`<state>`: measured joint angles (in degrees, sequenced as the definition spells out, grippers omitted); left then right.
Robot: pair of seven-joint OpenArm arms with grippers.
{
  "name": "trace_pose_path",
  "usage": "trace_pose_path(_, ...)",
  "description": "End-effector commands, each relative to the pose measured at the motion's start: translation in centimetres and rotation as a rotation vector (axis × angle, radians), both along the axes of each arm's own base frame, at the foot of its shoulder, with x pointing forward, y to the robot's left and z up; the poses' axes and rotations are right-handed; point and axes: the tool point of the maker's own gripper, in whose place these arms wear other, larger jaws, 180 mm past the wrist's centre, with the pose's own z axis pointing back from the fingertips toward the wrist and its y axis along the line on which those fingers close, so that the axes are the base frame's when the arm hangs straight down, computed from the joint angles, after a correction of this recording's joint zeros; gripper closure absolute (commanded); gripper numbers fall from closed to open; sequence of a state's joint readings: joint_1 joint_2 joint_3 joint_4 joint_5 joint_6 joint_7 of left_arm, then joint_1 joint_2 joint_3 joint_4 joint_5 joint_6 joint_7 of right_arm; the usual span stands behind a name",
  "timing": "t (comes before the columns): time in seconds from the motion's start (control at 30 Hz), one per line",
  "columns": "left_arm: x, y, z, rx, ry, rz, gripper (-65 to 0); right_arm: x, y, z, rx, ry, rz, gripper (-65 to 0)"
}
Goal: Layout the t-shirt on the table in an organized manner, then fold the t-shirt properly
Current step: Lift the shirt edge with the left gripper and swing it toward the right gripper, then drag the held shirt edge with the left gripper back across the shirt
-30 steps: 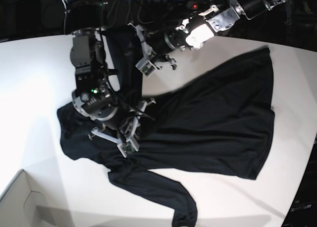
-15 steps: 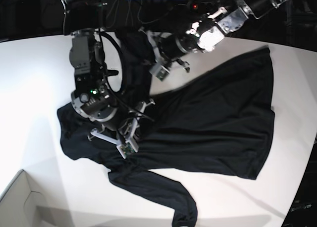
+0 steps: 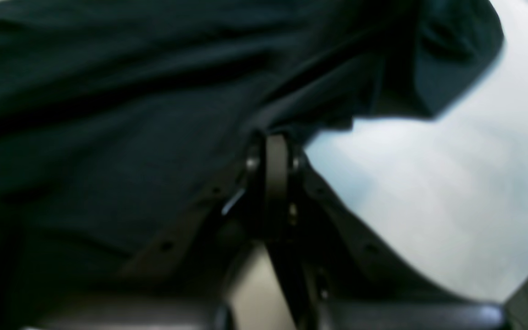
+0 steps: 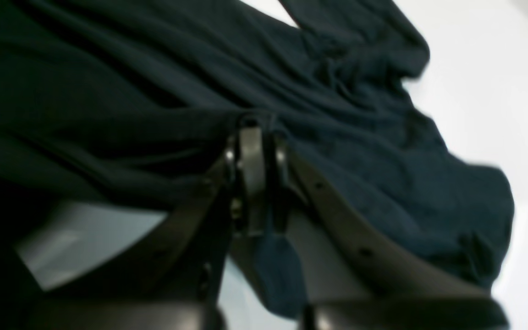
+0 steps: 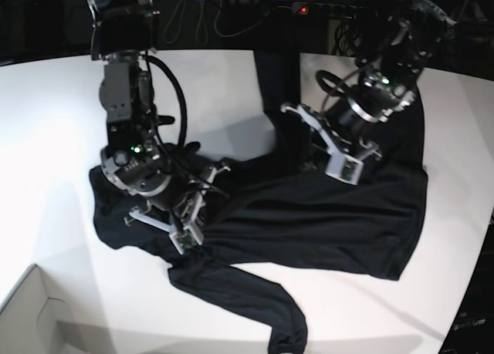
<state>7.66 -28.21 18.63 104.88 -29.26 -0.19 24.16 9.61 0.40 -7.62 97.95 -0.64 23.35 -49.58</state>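
The black t-shirt (image 5: 347,223) lies spread over the white table (image 5: 46,123), body to the right, one long sleeve (image 5: 247,300) trailing toward the front edge. My left gripper (image 5: 316,150) sits at the shirt's rear edge. In the left wrist view its jaws (image 3: 273,140) are pressed together on a fold of the black fabric (image 3: 108,91). My right gripper (image 5: 202,203) is raised over the shirt's left part. In the right wrist view it (image 4: 250,123) is shut on a bunched ridge of cloth (image 4: 360,151).
A white box corner (image 5: 31,315) pokes in at the front left. Dark cables and equipment (image 5: 231,15) line the back edge. Bare tabletop (image 4: 484,82) lies beside the shirt, and the table's curved edge runs down the right side (image 5: 482,238).
My left arm swung from the back centre to the right and came over the shirt, its gripper closing on the fabric. The right arm shifted slightly and kept its grip.
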Motion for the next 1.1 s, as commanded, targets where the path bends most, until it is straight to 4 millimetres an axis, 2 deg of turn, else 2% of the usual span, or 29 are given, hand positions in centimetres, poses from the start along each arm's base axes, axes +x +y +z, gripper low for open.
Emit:
trace_pose_path(0.0,1.4,0.9,2.6,-0.010,-0.088,0.018,0.0,0.9,0.4,1.9,0.022,-0.062,0.011,0.0)
trace_pose_path(0.17,3.6,4.4,5.2,0.031,-0.170,0.087,0.0,1.3,-0.1,2.2,0.008,-0.073,0.010,0.0)
trace_pose_path(0.3,5.4,5.0,7.0,0.037,-0.225,0.102,0.0,1.3,-0.9,1.9,0.000,-0.065,-0.005,0.0)
trace_pose_path(0.4,6.7,5.6,6.7,0.043,-0.226,0.123,0.0,1.2,-1.1,1.8,-0.003,-0.062,-0.007,0.0)
trace_pose_path(0.57,7.7,5.4,4.3,0.005,-0.162,0.175,-0.1,1.2,-1.4,1.4,-0.007,-0.053,-0.013,0.0)
trace_pose_path(0.63,6.9,5.3,2.9,0.009,-0.126,0.172,-0.9,1.0,-1.8,1.0,-0.006,-0.041,-0.025,0.0)
trace_pose_path(0.67,6.4,5.2,2.4,0.005,-0.111,0.172,-3.3,0.9,-1.8,0.8,-0.004,-0.035,-0.027,0.0)
trace_pose_path(0.73,5.4,4.7,2.2,-0.003,-0.099,0.161,-12.1,0.9,-1.8,0.6,-0.004,-0.031,-0.025,0.0)
trace_pose_path(0.83,2.4,3.4,2.4,-0.030,-0.086,0.127,-27.4,0.8,-1.7,0.4,-0.005,-0.024,-0.024,0.0)
trace_pose_path(0.9,0.3,2.6,2.2,-0.045,-0.063,0.106,-33.3,0.8,-1.7,0.3,-0.005,-0.023,-0.022,0.0)
trace_pose_path(0.97,-2.0,2.1,1.2,-0.053,-0.016,0.096,-36.2,0.7,-1.5,0.2,-0.001,-0.020,-0.022,0.0)
trace_pose_path(1.07,-5.1,2.2,-1.3,-0.045,0.078,0.100,-38.1,0.6,-1.4,0.1,0.000,-0.017,-0.020,0.0)
